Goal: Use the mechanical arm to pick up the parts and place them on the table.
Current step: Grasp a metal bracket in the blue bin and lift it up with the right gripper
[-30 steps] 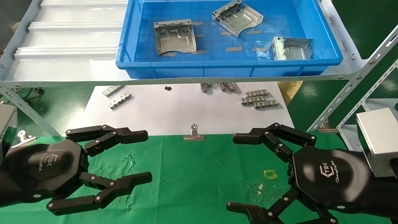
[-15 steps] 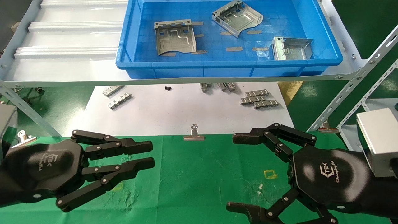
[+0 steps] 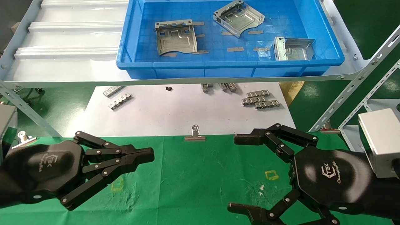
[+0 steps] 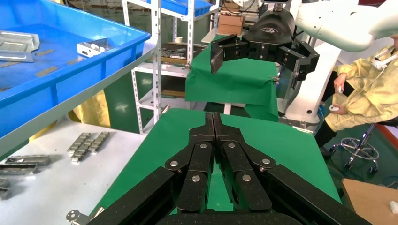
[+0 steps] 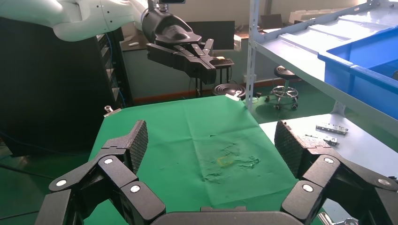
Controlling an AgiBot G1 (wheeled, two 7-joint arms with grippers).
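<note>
Three silvery sheet-metal parts lie in the blue bin (image 3: 218, 64) on the raised shelf: one at the left (image 3: 176, 37), one at the back (image 3: 239, 17), one at the right (image 3: 293, 49). Two of them also show in the left wrist view (image 4: 14, 40) (image 4: 91, 47). My left gripper (image 3: 151, 154) (image 4: 212, 115) hovers over the left side of the table's green cloth (image 3: 200, 175), shut with nothing in it. The right gripper (image 3: 235, 173) (image 5: 211, 140) hangs wide open over the cloth's right side, empty. Both are well short of the bin.
Beyond the cloth lies a white sheet (image 3: 187, 112) with notched metal strips (image 3: 259, 100) (image 3: 118, 100). A silver binder clip (image 3: 195, 136) sits on the cloth's far edge. The slotted shelf frame (image 3: 359, 78) slants down at the right. A person in yellow (image 4: 361, 98) sits behind.
The left gripper's fingers have closed from partly open to fully shut, on nothing. The right gripper and the parts have not moved.
</note>
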